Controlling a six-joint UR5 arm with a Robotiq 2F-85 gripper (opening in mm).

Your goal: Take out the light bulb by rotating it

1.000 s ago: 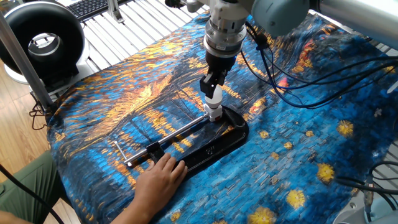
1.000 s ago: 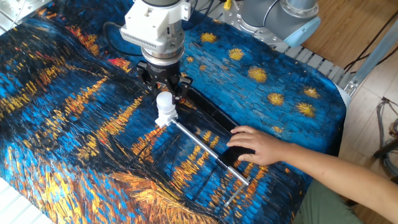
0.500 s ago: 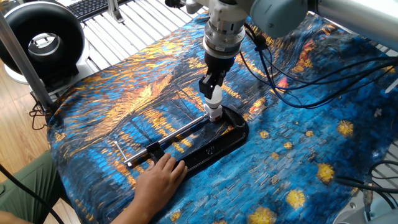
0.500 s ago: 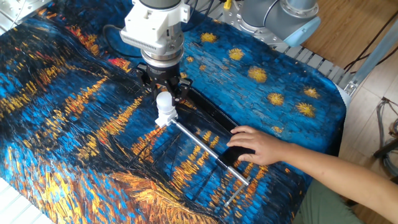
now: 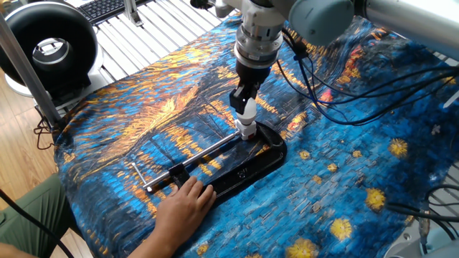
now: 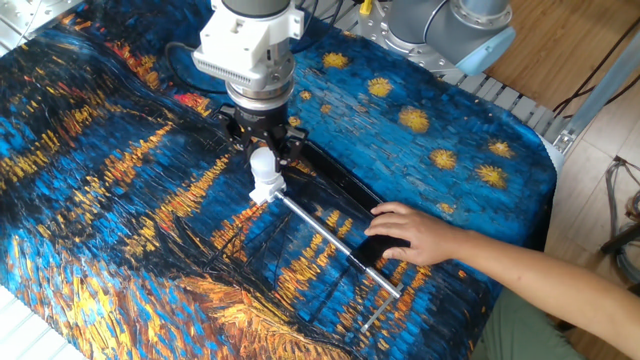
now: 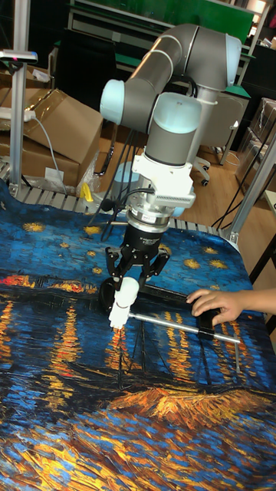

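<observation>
The small white frosted globe light bulb (image 5: 247, 110) (image 6: 262, 161) (image 7: 128, 288) stands upright at the centre of each picture, directly beneath the arm's black two-finger gripper (image 5: 246, 102) (image 6: 263, 147) (image 7: 130, 278). The fingers reach down on either side of the globe; the jaws appear pressed against it, pinching the bulb. Below the bulb sits a small white cube-like socket (image 5: 247, 131) (image 6: 266, 188) (image 7: 117, 316), mounted at one end of a long silver metal rod (image 5: 193, 159) (image 6: 330, 245) (image 7: 180, 324).

One fixed view, centre, shows the socket at the upper end of a glossy black clamp frame (image 5: 247, 170) and dark cables (image 5: 344, 93) trailing to the upper right. The other fixed view shows the spread of the gripper's black linkage around the bulb and a person's bare hand (image 6: 410, 235) pressing on the rod clamp at right of centre. The tall fixed view alone shows the grey arm's full column above and cardboard boxes (image 7: 57, 123) at upper left.

All rest on a blue-and-orange painted-pattern cloth (image 5: 143, 107) (image 6: 120, 200) (image 7: 115, 414).

Compared with the picture one second earlier, the gripper has moved down slightly and closed a little; bulb, socket and hand lie unchanged.
</observation>
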